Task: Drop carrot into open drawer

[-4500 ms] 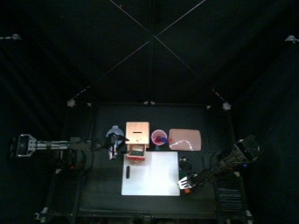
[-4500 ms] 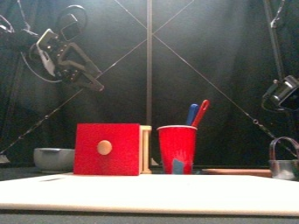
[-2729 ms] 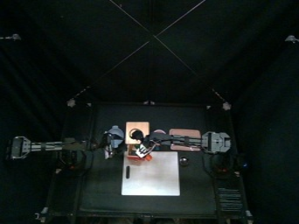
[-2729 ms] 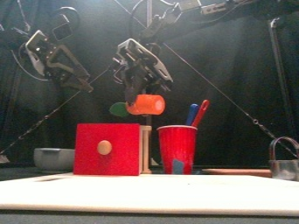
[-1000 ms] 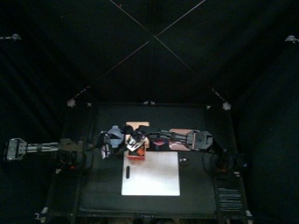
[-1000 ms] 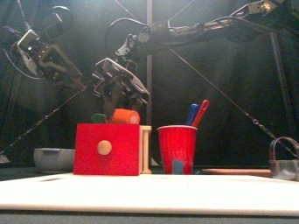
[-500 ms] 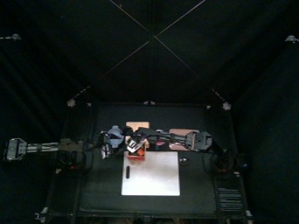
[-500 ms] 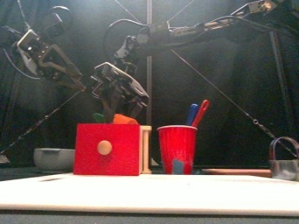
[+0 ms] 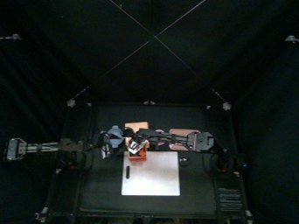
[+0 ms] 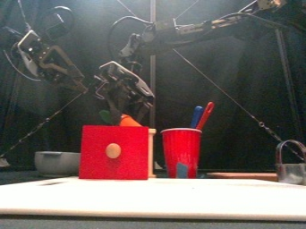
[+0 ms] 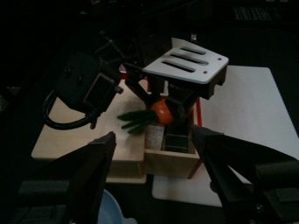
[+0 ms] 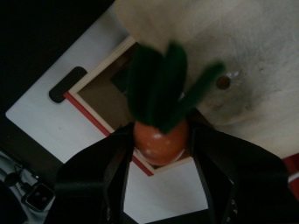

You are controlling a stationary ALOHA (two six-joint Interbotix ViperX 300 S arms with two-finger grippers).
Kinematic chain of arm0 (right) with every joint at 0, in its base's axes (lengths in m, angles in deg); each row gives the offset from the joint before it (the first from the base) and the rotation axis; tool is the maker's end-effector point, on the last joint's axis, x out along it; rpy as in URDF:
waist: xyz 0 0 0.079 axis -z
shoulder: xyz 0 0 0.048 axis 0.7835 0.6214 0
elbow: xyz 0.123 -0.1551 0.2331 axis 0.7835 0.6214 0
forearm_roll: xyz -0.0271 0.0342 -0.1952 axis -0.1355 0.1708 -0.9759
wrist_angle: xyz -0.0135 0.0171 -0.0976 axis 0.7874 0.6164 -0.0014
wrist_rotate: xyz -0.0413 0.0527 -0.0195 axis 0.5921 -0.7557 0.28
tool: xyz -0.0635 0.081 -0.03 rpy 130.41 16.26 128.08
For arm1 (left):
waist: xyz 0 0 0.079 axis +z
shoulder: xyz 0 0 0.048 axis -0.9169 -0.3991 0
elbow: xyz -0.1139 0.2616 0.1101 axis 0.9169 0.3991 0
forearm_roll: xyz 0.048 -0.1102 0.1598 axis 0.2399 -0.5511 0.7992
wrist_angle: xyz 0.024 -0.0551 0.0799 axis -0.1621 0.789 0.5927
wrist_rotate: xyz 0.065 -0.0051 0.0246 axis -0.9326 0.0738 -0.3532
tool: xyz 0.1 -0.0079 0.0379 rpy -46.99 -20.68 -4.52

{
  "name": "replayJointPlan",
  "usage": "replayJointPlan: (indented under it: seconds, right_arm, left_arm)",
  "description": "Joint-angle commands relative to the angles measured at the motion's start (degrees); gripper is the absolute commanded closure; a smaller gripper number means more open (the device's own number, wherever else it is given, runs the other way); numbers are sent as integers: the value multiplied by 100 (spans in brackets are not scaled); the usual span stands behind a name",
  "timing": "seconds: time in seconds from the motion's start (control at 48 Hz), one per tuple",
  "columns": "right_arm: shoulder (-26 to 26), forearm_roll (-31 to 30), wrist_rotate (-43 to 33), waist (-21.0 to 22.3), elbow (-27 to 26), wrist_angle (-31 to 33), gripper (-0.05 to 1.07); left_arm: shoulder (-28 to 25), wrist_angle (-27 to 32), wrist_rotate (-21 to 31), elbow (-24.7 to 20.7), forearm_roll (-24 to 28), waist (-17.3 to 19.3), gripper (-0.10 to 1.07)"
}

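While the left gripper [image 10: 46,55] hangs up beside it with jaws spread wide on nothing, the flat white board [image 9: 149,173] lies just in front of the red-fronted wooden drawer [image 10: 114,152]. Directly above the drawer's open top, the right gripper [image 10: 124,85] clamps the glossy orange carrot [image 12: 160,140], green leaves [image 12: 162,83] pointing beyond the jaws.

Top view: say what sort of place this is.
Probably a robot test cell, not a home: a small black table hemmed in by black curtains, with two black arms meeting over a wooden box. The right gripper holds a toy carrot above the red drawer.
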Motion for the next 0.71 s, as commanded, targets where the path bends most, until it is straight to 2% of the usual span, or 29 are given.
replayJointPlan:
  seconds: [0.0, 0.312, 0.688]
  right_arm:
    - [-343, -18, 88, -53, -53, -9, 20]
    - [-316, -176, 211, -97, -35, 0, 10]
    - [-483, -510, 193, -97, -176, 0, 10]
  left_arm:
    - [-9, -18, 0, -123, -9, 18, -2]
    - [-9, 0, 0, -185, -9, 62, -2]
    - [-9, 79, 0, -185, 0, 88, -2]
